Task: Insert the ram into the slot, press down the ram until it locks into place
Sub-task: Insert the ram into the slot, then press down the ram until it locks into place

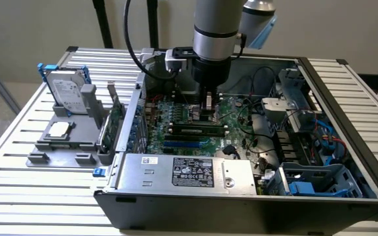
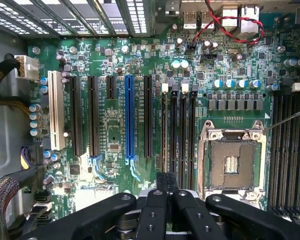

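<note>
Tray (image 1: 51, 145) of grey plastic at nine o'clock in the exterior view, resting on the slatted table (image 1: 18, 191). On it, a hard drive (image 1: 67, 94) standing in a blue-edged holder toward eleven o'clock, a square silver processor (image 1: 60, 129) lying flat at the tray's middle, and a green expansion card (image 1: 114, 123) upright along the three o'clock edge, just beside the case wall.

Next, open computer case (image 1: 346, 147), black, lying on its side with the motherboard (image 1: 175, 110) exposed. At six o'clock of the board, a silver power supply (image 1: 189, 171) with a label. Just above that, toward twelve o'clock, a bright blue socket (image 1: 182, 144), then the ram (image 1: 196, 131) standing on edge in the slot (image 1: 196, 136) (dark chips and a pale sticker facing the camera), level along its length.

Gripper (image 1: 207, 112) hanging straight down from the grey arm (image 1: 215, 29) at twelve o'clock of the ram, near the stick's middle, fingers (image 2: 157, 200) clenched together with nothing between them. Tips very close to the ram's upper edge; contact impossible to confirm. From the wrist camera, closed fingertips poised over parallel black memory sockets, with the open processor socket (image 2: 232, 160) beside them.

Farther toward three o'clock in the exterior view, loose black cables (image 1: 261, 78), a metal drive cage (image 1: 294, 98) and a grey bracket with blue clips (image 1: 317, 179) at five o'clock.
</note>
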`<state>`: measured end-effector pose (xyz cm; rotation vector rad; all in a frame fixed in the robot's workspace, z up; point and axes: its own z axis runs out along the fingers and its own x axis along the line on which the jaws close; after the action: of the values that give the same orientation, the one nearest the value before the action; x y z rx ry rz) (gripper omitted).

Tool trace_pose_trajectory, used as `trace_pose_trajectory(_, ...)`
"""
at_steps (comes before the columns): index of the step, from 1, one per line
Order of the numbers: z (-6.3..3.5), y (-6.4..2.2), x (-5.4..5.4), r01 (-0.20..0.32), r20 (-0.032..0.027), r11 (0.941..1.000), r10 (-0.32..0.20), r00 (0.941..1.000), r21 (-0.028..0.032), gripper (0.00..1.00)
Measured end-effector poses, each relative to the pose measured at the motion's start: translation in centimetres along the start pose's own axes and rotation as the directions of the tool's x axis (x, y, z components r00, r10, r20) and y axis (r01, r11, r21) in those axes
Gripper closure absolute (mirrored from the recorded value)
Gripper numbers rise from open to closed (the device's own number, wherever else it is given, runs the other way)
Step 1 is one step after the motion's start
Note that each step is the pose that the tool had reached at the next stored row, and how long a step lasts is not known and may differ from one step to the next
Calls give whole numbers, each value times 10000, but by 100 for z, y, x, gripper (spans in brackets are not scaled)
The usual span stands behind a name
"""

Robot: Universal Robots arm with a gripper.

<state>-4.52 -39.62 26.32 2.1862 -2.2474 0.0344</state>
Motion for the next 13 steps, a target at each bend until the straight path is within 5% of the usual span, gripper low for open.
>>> trace_pose_trajectory(13, 0, 0, 0, 0, -1, 10000, 0, 10000, -1, 89)
